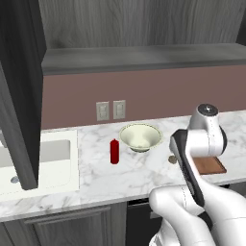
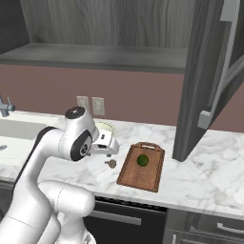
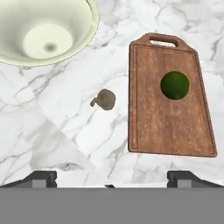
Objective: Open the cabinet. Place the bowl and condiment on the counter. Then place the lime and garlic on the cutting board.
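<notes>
Garlic (image 3: 105,99) loose on counter (image 3: 65,131), beside board (image 3: 168,127); lime (image 3: 175,85) on board; bowl (image 3: 43,30) cropped, empty; gripper (image 3: 112,177) spread wide, holding nothing.

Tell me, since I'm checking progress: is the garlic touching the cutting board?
Apart. The hand view shows bare marble between the garlic and the cutting board.

Bowl (image 3: 46,33) cut off by the hand view's top and left edges, cutting board (image 1: 210,166) mostly hidden behind the arm in the left base view, garlic (image 1: 171,159) barely peeking beside it, bowl half hidden in the right base view, open cabinet door (image 1: 19,91) cropped at the top.
</notes>
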You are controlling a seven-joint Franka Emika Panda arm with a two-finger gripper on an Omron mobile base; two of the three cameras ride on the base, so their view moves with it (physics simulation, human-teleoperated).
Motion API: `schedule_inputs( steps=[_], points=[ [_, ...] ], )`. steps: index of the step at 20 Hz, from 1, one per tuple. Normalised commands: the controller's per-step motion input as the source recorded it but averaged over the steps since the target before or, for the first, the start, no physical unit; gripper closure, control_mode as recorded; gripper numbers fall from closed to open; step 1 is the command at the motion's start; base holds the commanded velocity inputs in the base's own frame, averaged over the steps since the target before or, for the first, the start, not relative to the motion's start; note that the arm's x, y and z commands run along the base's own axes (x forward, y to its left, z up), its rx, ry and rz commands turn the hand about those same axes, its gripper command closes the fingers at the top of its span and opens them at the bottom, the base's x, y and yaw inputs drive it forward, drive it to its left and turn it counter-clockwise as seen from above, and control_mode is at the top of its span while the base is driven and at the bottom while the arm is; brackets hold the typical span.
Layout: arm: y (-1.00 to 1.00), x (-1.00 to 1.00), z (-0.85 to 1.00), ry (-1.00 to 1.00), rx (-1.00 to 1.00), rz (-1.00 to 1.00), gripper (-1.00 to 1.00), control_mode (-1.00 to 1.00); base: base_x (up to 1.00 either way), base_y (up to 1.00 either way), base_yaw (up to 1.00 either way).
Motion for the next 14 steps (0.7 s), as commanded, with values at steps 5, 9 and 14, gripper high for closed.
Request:
schedule_inputs(
  steps=[5, 9, 14],
  points=[
    [0.0, 0.11, -0.19, 0.01, 0.0, 0.14, -1.0, -1.0, 0.0, 0.0, 0.0],
    [0.0, 0.15, -0.19, 0.02, 0.0, 0.14, -1.0, -1.0, 0.0, 0.0, 0.0],
    [0.0, 0.25, -0.16, 0.07, 0.0, 0.1, -1.0, -1.0, 0.0, 0.0, 0.0]
  ],
)
